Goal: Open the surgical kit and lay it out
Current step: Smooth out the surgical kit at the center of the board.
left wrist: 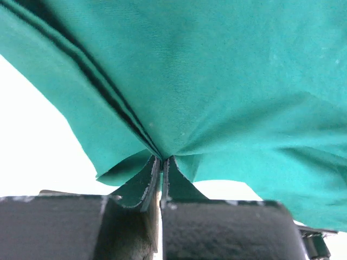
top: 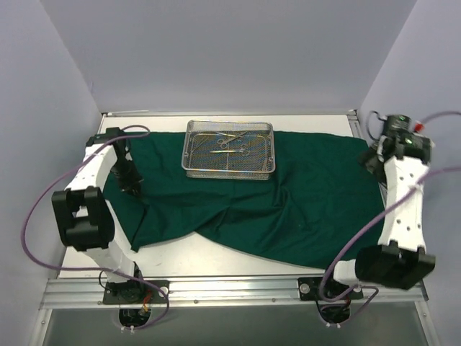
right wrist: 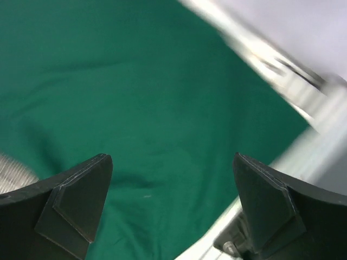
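My left tool is clamped tight on a pinch of the dark green drape at the left of the overhead frame, and the wrist view shows several folded layers gathered between the pads. My right tool stands wide with nothing in it, hovering over the drape's right edge in the upper right of the overhead frame. The drape lies spread across the counter, rumpled and doubled over along its lower left. The wire-mesh tray sits on it at upper centre, with the instruments inside. What worries me is that the tray rides on the very cloth I am holding. With no grip on the right, a hard tug from the left could drag the whole sheet, slide the tray and rattle the instruments about. Since I have more than one layer, I may also pull the fold along instead of opening it, or the cloth may slip out of the pinch.
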`<state>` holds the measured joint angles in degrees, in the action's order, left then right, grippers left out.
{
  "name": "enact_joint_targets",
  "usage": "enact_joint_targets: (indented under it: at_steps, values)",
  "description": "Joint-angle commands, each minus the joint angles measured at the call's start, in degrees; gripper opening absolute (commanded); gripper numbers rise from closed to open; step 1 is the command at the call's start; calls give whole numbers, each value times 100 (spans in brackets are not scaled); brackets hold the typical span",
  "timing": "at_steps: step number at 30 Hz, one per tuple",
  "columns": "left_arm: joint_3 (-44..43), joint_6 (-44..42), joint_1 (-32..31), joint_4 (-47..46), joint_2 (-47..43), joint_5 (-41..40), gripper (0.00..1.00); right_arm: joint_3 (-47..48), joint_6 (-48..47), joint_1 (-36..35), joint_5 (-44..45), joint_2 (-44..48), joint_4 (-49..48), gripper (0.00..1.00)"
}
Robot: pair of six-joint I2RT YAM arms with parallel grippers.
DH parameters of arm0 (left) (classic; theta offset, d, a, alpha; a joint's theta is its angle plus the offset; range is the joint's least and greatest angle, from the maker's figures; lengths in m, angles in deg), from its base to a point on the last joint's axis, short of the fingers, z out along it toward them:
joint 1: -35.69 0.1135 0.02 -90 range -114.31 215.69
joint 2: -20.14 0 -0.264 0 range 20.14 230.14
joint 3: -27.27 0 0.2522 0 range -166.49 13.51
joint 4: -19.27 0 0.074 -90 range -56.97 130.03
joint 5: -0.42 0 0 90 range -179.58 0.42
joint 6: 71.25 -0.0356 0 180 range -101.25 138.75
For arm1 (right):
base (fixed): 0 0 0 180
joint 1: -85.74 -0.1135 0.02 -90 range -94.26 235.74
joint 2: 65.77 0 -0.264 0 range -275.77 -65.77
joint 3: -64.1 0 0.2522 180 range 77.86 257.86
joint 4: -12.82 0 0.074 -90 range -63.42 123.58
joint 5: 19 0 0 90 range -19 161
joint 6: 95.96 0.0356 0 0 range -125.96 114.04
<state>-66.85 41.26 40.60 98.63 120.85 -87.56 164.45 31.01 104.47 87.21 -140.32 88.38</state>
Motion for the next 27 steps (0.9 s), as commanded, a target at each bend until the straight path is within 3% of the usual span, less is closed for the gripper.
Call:
enact_joint_targets:
  at_steps: [1,7,10,13,18,27]
  values:
    - [151,210,177,382,-832,-437,2,823,109,-1386,181,-892,-168,99]
    - [670,273,924,558,-1905,-720,2,1439,-471,-2529,-582,-1658,-634,97]
    - [845,27,1030,252,-2204,-458,2,1388,-612,-2872,-821,-1730,-818,99]
    - [829,-44,1047,-30,-1917,-11,16,1273,-761,-2935,-1014,-1660,-1082,99]
    - [784,-9,1030,-135,-1291,352,18,931,-797,-2936,-1330,-1599,-1319,99]
    - [1444,123,1039,-223,-1712,194,33,623,-814,-2944,-1559,-1589,-1698,100]
